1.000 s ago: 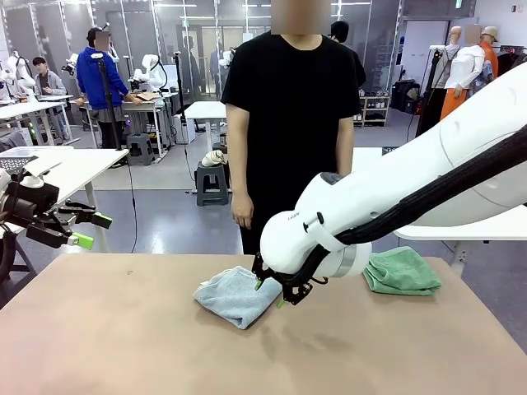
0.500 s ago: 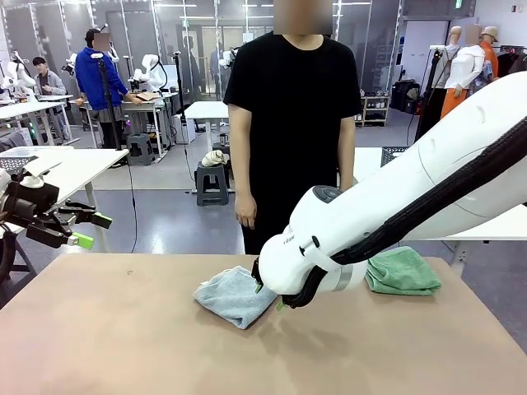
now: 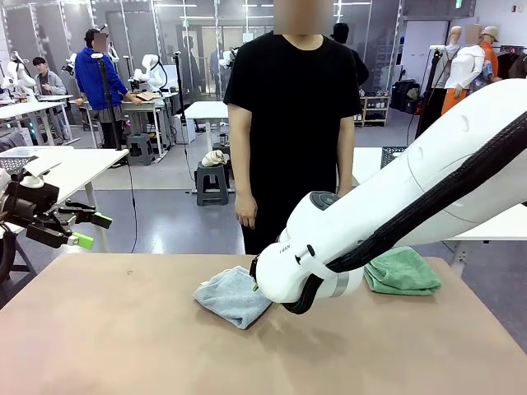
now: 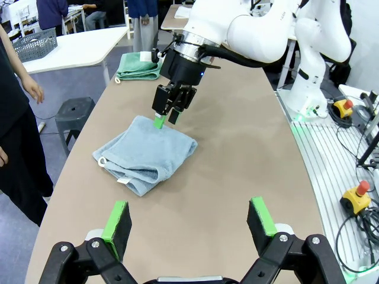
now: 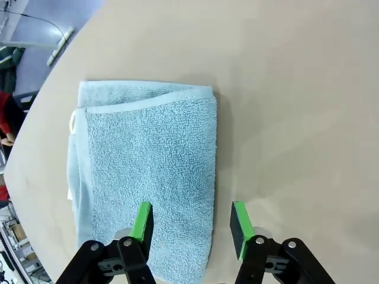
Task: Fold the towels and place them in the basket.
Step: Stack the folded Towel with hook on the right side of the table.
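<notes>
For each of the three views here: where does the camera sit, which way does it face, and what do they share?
Front: robot's side, facing the person across the table; right arm reaches over the blue towel.
Left wrist: raised at the table's end, looking along it past the open left gripper to the right gripper.
Right wrist: looks down between its own fingers.
Shared: blue towel.

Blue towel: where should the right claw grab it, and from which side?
Take the blue towel at its long folded edge, the one toward the green towel, coming straight down. The right claw already straddles that edge, one pad on the cloth, one over bare table. That edge looks neat and stacked; the opposite side has loose layers and a tag.
</notes>
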Motion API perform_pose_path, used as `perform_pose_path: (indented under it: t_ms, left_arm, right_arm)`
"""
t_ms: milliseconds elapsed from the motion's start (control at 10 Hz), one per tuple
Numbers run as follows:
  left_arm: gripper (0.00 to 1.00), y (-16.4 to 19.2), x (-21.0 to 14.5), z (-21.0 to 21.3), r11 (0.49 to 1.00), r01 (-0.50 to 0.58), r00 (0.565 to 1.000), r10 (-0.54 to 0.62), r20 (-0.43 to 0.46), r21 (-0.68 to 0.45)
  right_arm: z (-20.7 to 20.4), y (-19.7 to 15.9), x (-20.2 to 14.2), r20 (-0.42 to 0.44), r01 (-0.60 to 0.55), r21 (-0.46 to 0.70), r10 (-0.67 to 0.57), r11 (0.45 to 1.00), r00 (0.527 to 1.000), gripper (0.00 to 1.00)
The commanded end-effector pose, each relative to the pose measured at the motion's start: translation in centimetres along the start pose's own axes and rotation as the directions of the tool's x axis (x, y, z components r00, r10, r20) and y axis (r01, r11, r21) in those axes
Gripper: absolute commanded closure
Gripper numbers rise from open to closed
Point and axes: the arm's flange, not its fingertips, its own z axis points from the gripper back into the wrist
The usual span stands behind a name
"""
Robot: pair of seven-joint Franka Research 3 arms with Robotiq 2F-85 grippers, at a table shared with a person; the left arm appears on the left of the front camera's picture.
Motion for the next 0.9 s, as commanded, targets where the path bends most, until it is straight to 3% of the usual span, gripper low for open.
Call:
perform_pose_path:
  t_ms: [0, 100, 200, 300, 400, 600, 800]
  left_arm:
    - [0.00, -0.06, 0.07, 0.05, 1.000, 0.002, 1.000, -0.002, -0.003, 0.005]
    - [0.00, -0.06, 0.07, 0.05, 1.000, 0.002, 1.000, -0.002, -0.003, 0.005]
    - [0.00, -0.06, 0.07, 0.05, 1.000, 0.002, 1.000, -0.002, -0.003, 0.005]
    - [0.00, -0.06, 0.07, 0.05, 1.000, 0.002, 1.000, -0.002, -0.003, 0.005]
    - [0.00, -0.06, 0.07, 0.05, 1.000, 0.002, 1.000, -0.002, -0.003, 0.005]
    - [0.00, -0.06, 0.07, 0.05, 1.000, 0.002, 1.000, -0.002, -0.003, 0.005]
    - [0.00, -0.06, 0.07, 0.05, 1.000, 0.002, 1.000, -0.002, -0.003, 0.005]
  right_arm:
    - [-0.77, 0.83, -0.73, 0.060, 0.028, 0.023, -0.030, 0.999, 0.998, 0.49]
    - [-0.91, 0.83, -0.60, 0.060, 0.030, 0.020, -0.031, 0.999, 0.998, 0.53]
    - [-1.02, 0.81, -0.49, 0.061, 0.032, 0.019, -0.033, 0.999, 0.998, 0.69]
    - [-1.13, 0.77, -0.43, 0.063, 0.035, 0.021, -0.037, 0.999, 0.997, 0.72]
    - [-1.17, 0.79, -0.40, 0.067, 0.035, 0.023, -0.037, 0.999, 0.997, 0.88]
    - [-1.27, 0.78, -0.38, 0.072, 0.031, 0.023, -0.033, 0.999, 0.997, 1.00]
    - [-1.35, 0.78, -0.44, 0.066, 0.010, 0.020, -0.011, 1.000, 0.998, 1.00]
